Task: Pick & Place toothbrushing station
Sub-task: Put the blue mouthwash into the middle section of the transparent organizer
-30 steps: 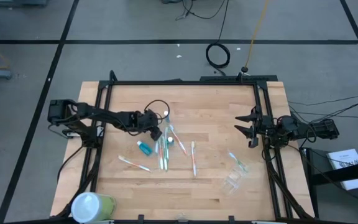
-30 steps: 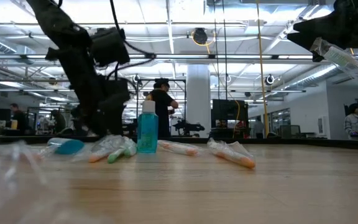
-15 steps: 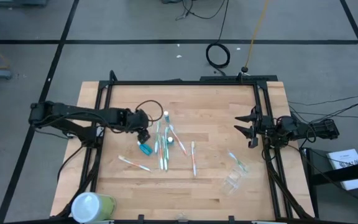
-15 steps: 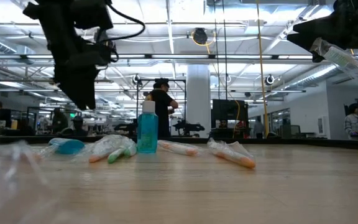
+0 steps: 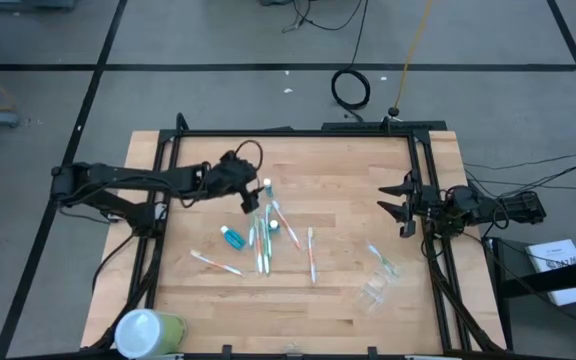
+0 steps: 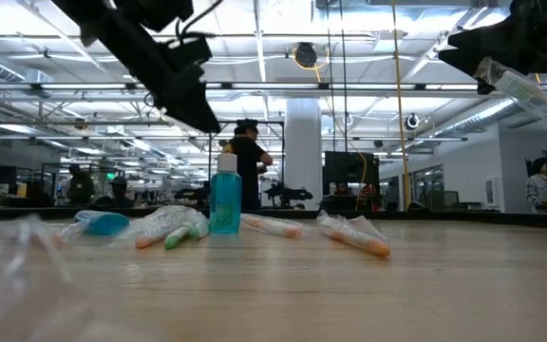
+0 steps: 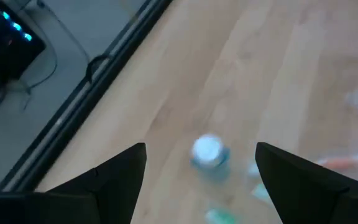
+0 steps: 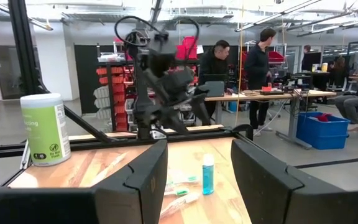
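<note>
A wooden counter [image 5: 348, 170] carries a scattered toothbrushing set. Near its center, a small teal bottle with a white cap [image 5: 266, 187] stands upright. Just beside it toward 6 o'clock lies a loose fan of thin toothbrushes [image 5: 264, 238] in white, green and orange. A second teal tube [image 5: 232, 237] lies flat at 9 o'clock from that fan. Another wrapped toothbrush [image 5: 383, 260] lies well apart toward 4 o'clock, with a small clear plastic holder [image 5: 373, 291] near it.

The left gripper [image 5: 251, 199] hangs in the air above the counter just beside the upright bottle, at its 9 o'clock, jaws spread wide and holding nothing. The right gripper [image 5: 402, 207] waits at the counter's 3 o'clock edge, fingers parted and empty.

A large yellow-green container with a white top [image 5: 148, 331] stands at the 7 o'clock corner. People [image 8: 261, 68] stand at desks in the room beyond.
</note>
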Motion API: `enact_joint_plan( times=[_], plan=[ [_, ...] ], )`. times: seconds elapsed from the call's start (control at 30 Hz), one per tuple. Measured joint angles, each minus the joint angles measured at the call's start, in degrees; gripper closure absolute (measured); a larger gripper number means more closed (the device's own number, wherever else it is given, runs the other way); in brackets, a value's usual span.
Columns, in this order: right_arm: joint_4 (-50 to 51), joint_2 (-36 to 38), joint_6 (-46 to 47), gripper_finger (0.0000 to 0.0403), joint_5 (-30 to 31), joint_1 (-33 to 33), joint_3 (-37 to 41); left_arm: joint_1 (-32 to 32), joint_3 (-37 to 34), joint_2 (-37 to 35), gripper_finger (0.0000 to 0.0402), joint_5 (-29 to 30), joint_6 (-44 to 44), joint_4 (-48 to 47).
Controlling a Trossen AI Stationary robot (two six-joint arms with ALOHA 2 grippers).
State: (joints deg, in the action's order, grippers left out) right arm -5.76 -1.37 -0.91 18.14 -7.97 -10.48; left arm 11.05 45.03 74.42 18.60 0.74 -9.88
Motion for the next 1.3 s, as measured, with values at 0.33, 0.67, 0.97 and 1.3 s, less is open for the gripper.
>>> enact_joint_plan(
  times=[0.33, 0.67, 0.97, 1.3],
  plan=[
    [0.02, -0.01, 0.13, 0.0234, -0.15, 0.02, 0.0, 8.23, 0.05, 5.62, 0.0092, -14.61, 10.74, 5.05],
    [0.05, -0.04, 0.04, 0.0234, 0.01, 0.02, 0.0, 9.07, 0.01, 12.7, 0.0092, -17.08, 8.14, 8.22],
    [0.4, -0.04, 0.04, 0.0234, -0.02, 0.02, 0.0, 8.18, 0.02, 14.64, 0.0092, -17.08, 0.72, 9.78],
    [0.42, -0.07, 0.04, 0.0234, -0.16, 0.02, 0.0, 4.51, -1.17, 16.49, 0.0132, -13.8, 0.33, 15.42]
  ],
)
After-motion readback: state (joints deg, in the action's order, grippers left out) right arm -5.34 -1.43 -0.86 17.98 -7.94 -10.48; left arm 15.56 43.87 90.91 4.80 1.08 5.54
